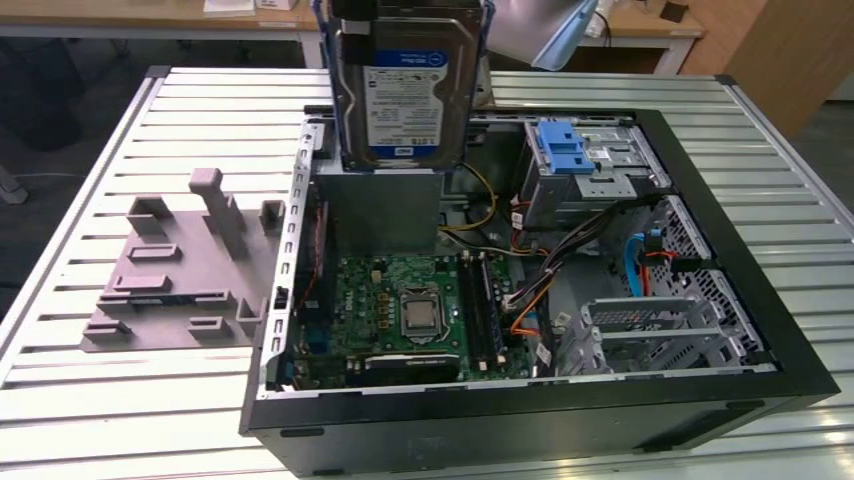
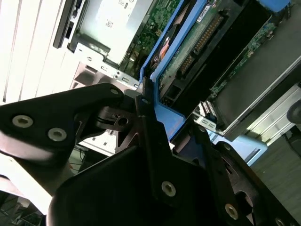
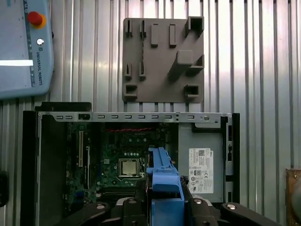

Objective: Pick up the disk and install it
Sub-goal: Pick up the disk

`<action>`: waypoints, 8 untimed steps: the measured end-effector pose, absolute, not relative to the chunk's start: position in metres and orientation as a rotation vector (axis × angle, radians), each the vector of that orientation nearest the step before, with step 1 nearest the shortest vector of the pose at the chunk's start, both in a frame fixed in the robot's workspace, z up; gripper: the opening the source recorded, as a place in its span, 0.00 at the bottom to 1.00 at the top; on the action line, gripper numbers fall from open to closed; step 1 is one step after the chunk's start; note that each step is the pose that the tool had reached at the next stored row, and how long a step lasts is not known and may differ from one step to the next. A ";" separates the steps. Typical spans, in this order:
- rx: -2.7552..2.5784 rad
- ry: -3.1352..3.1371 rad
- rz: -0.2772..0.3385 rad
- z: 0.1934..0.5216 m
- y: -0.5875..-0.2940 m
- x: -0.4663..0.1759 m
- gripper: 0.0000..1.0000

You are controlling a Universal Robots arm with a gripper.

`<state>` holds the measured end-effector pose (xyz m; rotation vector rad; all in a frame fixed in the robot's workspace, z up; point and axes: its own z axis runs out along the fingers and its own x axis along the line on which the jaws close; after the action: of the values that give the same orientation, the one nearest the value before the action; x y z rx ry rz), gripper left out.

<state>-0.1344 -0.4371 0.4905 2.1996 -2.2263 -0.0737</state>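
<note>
Disk hangs below the pincer, jaws clamped shut on its blue carrier; underneath, the open computer case holds a motherboard.

gripper: matte black | angular linked plates | round silver screws at joints

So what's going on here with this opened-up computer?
A robot arm's gripper is clamped on the blue bracket of a hard disk, holding it upright above the open computer case. The disk is not yet installed: the drive cage with the blue latch sits apart from it. A grey fixture plate lies on the table beside the case.
</note>
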 end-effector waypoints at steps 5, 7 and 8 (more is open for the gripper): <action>2.200 -2.226 -0.074 0.490 -0.438 -0.123 0.36; 2.199 -2.226 -0.074 0.490 -0.438 -0.123 0.36; 2.199 -2.226 -0.074 0.490 -0.438 -0.122 0.36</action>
<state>-0.1221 -0.4381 0.4897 2.1995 -2.2262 -0.0737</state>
